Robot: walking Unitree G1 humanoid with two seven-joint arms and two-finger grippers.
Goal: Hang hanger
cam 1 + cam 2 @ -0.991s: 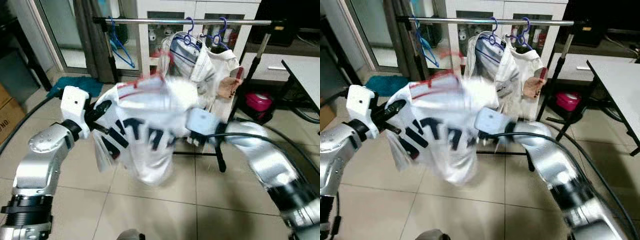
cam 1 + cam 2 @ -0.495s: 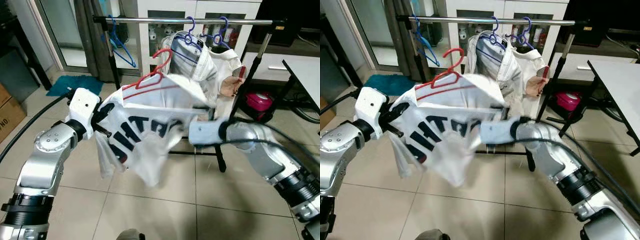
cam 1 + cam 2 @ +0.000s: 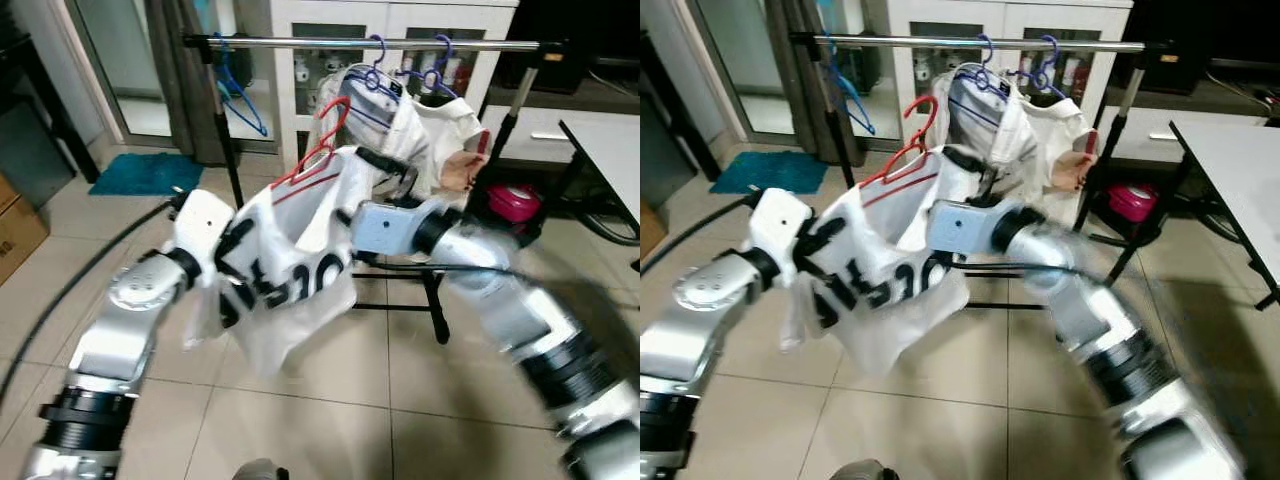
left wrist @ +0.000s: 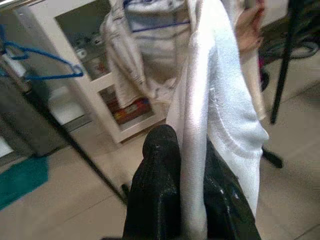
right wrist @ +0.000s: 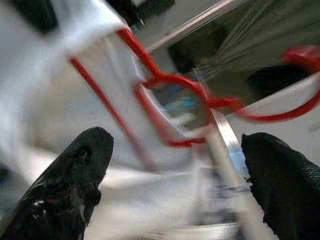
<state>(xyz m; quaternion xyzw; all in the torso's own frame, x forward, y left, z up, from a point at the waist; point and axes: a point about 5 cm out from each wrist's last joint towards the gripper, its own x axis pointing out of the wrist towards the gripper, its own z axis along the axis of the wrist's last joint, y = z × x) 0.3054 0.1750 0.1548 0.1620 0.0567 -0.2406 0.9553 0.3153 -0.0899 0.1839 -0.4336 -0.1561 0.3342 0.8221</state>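
One red hanger (image 3: 318, 148) carrying white shirt (image 3: 290, 290), raised just below rail (image 3: 300, 43). Left tool (image 4: 187, 200) pinching shirt fabric; right tool (image 5: 175, 170) spread wide beside hanger neck. Shirt limp, light, likely slips off; hanger stiff, best held at neck under hook.
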